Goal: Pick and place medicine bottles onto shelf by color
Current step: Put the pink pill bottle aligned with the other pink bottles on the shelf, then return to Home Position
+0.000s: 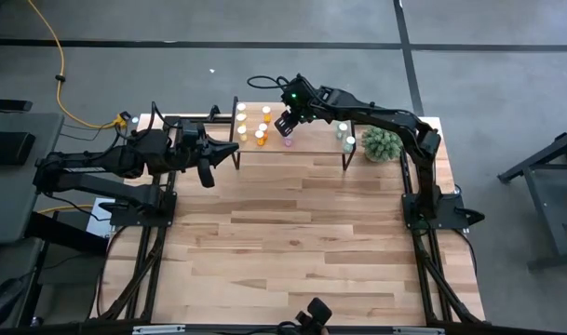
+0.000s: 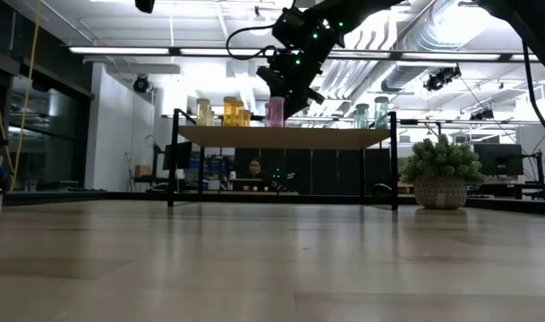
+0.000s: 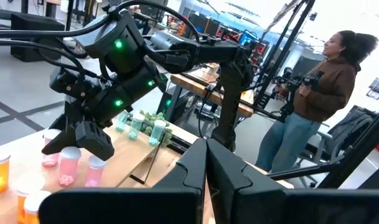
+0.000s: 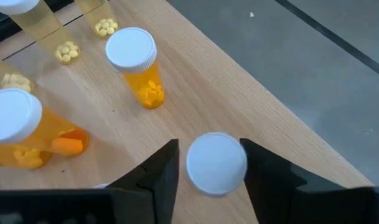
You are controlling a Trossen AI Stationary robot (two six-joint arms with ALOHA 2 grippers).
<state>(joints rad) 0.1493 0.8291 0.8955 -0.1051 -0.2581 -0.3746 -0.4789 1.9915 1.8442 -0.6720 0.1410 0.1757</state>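
Note:
The shelf (image 1: 311, 144) stands at the table's far edge, with medicine bottles upright on its top. Yellow ones (image 1: 241, 116) and orange ones (image 1: 263, 126) are at its left end. Pink ones (image 3: 70, 168) stand in the middle and teal ones (image 1: 344, 132) at the right. My right gripper (image 1: 288, 126) slants down over the pink group, open. Its fingers stand on either side of one white cap (image 4: 216, 163) whose bottle (image 2: 275, 112) rests on the shelf. My left gripper (image 1: 229, 149) hangs shut and empty, just left of the shelf.
A fuzzy green plant in a pot (image 1: 381, 144) sits on the table just right of the shelf. The wide wooden tabletop (image 1: 302, 233) stretches from the shelf to the near edge. A person (image 3: 313, 93) stands beyond the table.

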